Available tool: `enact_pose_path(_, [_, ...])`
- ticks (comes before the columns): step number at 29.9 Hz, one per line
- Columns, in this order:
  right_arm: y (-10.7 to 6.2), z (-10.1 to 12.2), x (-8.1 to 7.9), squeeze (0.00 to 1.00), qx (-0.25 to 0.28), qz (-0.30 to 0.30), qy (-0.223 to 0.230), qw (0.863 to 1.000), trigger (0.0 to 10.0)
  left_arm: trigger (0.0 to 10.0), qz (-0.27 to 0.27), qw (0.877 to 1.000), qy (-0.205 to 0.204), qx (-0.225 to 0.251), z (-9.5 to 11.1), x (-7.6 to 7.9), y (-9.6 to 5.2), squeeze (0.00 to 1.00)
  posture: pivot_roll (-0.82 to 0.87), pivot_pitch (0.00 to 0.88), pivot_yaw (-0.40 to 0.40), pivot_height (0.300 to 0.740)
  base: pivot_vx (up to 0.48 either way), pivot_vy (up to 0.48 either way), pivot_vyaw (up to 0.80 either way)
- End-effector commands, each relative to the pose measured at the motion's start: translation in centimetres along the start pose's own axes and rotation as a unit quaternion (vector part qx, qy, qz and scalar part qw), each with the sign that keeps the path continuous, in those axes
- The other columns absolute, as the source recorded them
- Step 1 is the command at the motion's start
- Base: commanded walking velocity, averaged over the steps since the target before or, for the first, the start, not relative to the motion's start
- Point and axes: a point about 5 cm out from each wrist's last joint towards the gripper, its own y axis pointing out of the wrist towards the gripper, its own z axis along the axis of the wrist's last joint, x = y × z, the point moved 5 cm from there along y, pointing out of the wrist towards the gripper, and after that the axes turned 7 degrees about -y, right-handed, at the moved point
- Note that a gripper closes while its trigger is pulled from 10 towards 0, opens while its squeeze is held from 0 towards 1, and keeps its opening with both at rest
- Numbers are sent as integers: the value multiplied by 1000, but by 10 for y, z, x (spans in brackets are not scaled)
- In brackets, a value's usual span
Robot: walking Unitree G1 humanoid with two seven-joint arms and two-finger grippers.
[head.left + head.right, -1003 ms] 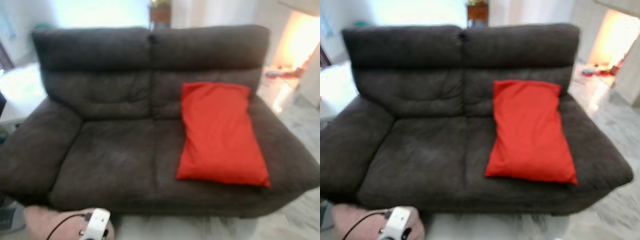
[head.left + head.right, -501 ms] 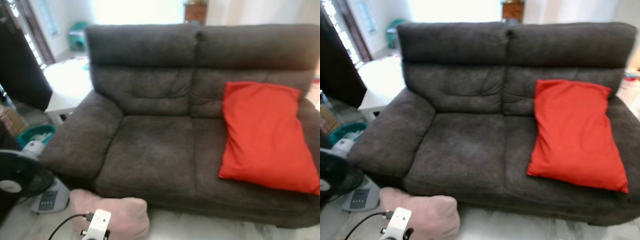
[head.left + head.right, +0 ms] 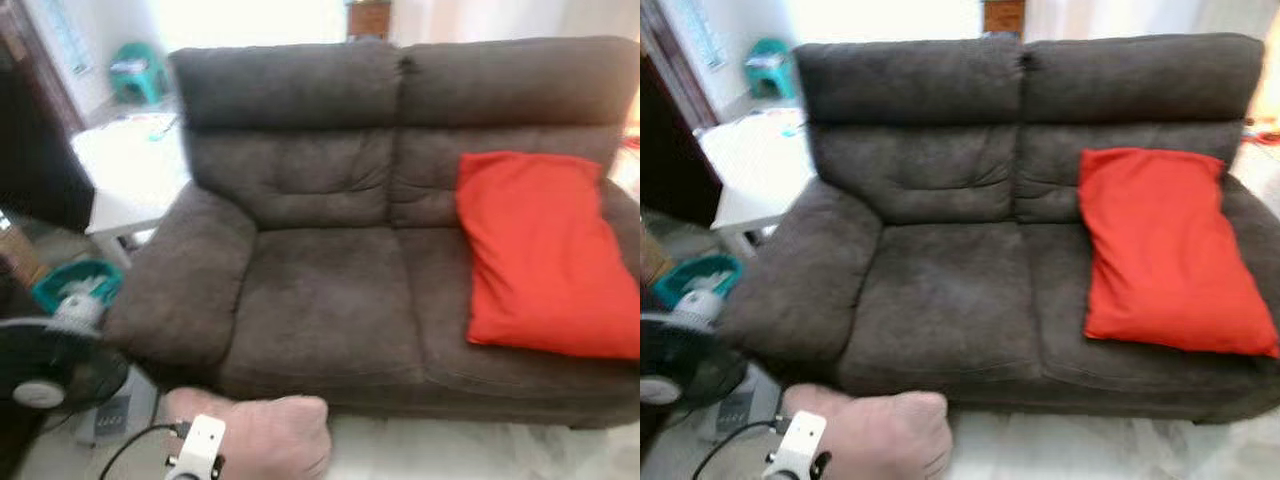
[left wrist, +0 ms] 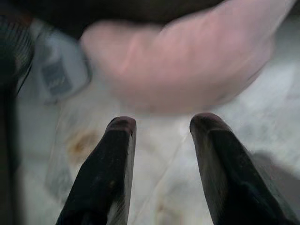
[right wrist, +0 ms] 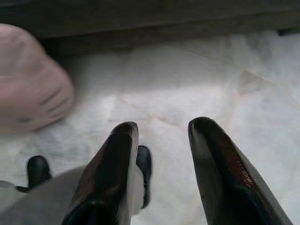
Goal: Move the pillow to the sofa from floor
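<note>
A pale pink pillow (image 3: 265, 438) lies on the marble floor against the front of the dark grey sofa (image 3: 330, 290), below its left seat. My left wrist (image 3: 197, 449) shows at the bottom edge beside the pillow. In the left wrist view my left gripper (image 4: 159, 123) hangs open just short of the pink pillow (image 4: 183, 65), nothing between its fingers. In the right wrist view my right gripper (image 5: 161, 127) is open above the floor, the pink pillow (image 5: 30, 77) off to one side. A red pillow (image 3: 545, 255) rests on the sofa's right seat.
A black floor fan (image 3: 50, 375) with a white base stands on the floor at the left, close to the pillow. A white low table (image 3: 130, 165) and a teal basket (image 3: 70, 285) sit beside the sofa's left arm. Pale marble floor (image 3: 470, 450) stretches before the sofa.
The camera has swung left, so the sofa and red pillow shifted right in view. More of the pink pillow and the fan now show.
</note>
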Motion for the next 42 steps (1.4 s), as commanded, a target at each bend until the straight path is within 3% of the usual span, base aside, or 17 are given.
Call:
enact_pose_path(1, [-2,-4,3,0,-6,-2,-2,1000,10000,10000,-1,1000,-8,-2,0,3,0,0,-24,0,19,740,0,352,0])
enact_pose_path(26, [0,-1,2,0,-4,2,-3,1000,10000,10000,0,1000,-11,0,3,2,1,0,-19,0,12,740,0,349,0])
enact_pose_path(42, [0,1,1,0,-3,6,-6,1000,10000,10000,-5,1000,-19,11,7,3,1,0,-17,0,10,740,0,0,0])
